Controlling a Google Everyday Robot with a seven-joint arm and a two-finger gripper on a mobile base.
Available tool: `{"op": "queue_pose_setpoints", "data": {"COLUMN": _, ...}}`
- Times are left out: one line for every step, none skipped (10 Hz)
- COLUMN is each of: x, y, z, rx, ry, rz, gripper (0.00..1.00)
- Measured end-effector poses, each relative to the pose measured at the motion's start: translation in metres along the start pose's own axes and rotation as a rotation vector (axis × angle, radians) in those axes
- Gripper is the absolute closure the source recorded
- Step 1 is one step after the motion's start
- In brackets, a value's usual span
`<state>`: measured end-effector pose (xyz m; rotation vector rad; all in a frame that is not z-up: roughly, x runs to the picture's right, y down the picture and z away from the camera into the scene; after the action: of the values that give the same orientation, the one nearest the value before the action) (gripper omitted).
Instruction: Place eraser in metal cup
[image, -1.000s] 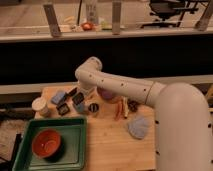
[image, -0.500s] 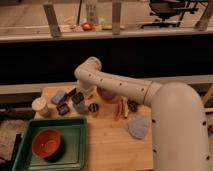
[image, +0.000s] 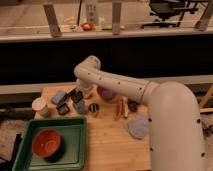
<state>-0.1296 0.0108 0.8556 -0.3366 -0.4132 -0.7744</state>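
Hanging just left of metal cup (image: 93, 108), end effector (image: 80, 103), grip cannot be told; eraser (image: 63, 108) lies farther left on surface (image: 107, 145)

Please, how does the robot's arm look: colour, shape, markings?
The arm is a thick, smooth white tube with a rounded elbow and small dark dots along its side; no cables show. The gripper, at its end, is over the wooden table.

table (image: 107, 145): matt wood | tray (image: 72, 146): smooth green plastic | metal cup (image: 93, 107): dark, shiny | pincer (image: 78, 97): dark, low beside the cup
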Motion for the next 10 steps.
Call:
{"op": "queue_pose_setpoints", "data": {"x": 0.001, "y": -0.001, "z": 0.001, "rx": -0.001, "ry": -0.001, "rz": -0.003, "gripper": 0.99}}
{"op": "queue_pose_setpoints", "data": {"x": 0.000, "y": 0.000, "z": 0.001, "rx": -0.003, "ry": -0.003, "rz": -0.002, "gripper": 0.99}}
{"op": "queue_pose_setpoints", "data": {"x": -0.002, "y": 0.006, "z": 0.000, "rx": -0.008, "ry": -0.004, "rz": 0.004, "gripper": 0.99}}
{"op": "queue_pose_setpoints", "data": {"x": -0.002, "y": 0.011, "z": -0.001, "rx": -0.011, "ry": -0.006, "rz": 0.010, "gripper": 0.99}}
{"op": "queue_pose_setpoints", "data": {"x": -0.006, "y": 0.017, "z": 0.000, "rx": -0.020, "ry": -0.013, "rz": 0.012, "gripper": 0.99}}
{"op": "queue_pose_setpoints", "data": {"x": -0.010, "y": 0.022, "z": -0.001, "rx": -0.028, "ry": -0.022, "rz": 0.012, "gripper": 0.99}}
{"op": "queue_pose_setpoints", "data": {"x": -0.010, "y": 0.027, "z": -0.002, "rx": -0.040, "ry": -0.028, "rz": 0.014, "gripper": 0.99}}
{"op": "queue_pose_setpoints", "data": {"x": -0.011, "y": 0.032, "z": -0.001, "rx": -0.053, "ry": -0.042, "rz": 0.010, "gripper": 0.99}}
{"op": "queue_pose_setpoints", "data": {"x": -0.012, "y": 0.036, "z": -0.002, "rx": -0.069, "ry": -0.056, "rz": 0.005, "gripper": 0.99}}
{"op": "queue_pose_setpoints", "data": {"x": -0.012, "y": 0.040, "z": -0.003, "rx": -0.084, "ry": -0.073, "rz": 0.000, "gripper": 0.99}}
